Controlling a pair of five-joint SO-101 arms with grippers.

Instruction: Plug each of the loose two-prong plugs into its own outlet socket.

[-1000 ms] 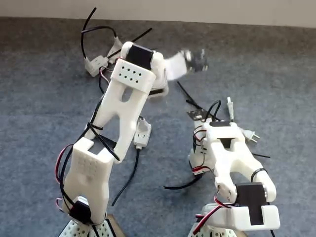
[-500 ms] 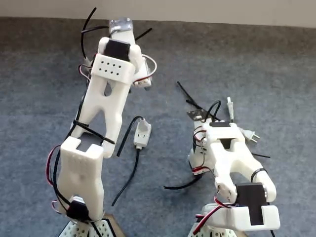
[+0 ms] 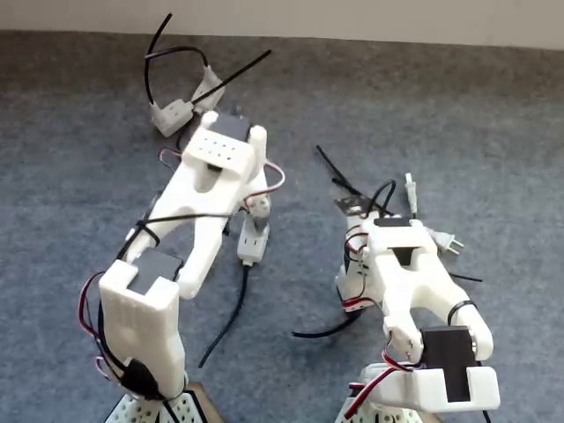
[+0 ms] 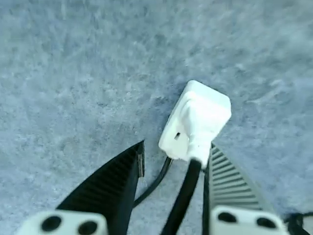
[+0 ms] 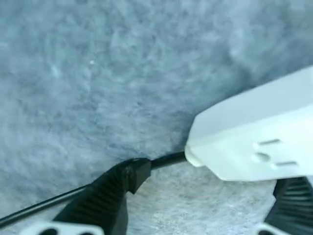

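A white outlet socket (image 3: 253, 240) with a black cord lies on the grey carpet mid-table. My left gripper (image 3: 256, 210) hangs over it. In the left wrist view that socket (image 4: 196, 119) sits at the tips of my open left gripper (image 4: 176, 152), its cord running back between the fingers. My right arm (image 3: 407, 264) is folded at the right. Its open gripper (image 5: 215, 178) straddles another white socket (image 5: 254, 142) whose slots face up. Two loose two-prong plugs (image 3: 410, 189) (image 3: 448, 242) lie beside that arm.
A further white socket (image 3: 172, 115) with a plug (image 3: 209, 86) and looping black cords lies at the back left. Thin black cords (image 3: 339, 181) trail across the carpet between the arms. A pale wall edge runs along the back.
My left arm has swung from the back of the table and drawn in toward the middle, bringing its gripper down over the central socket. The right arm has not moved.
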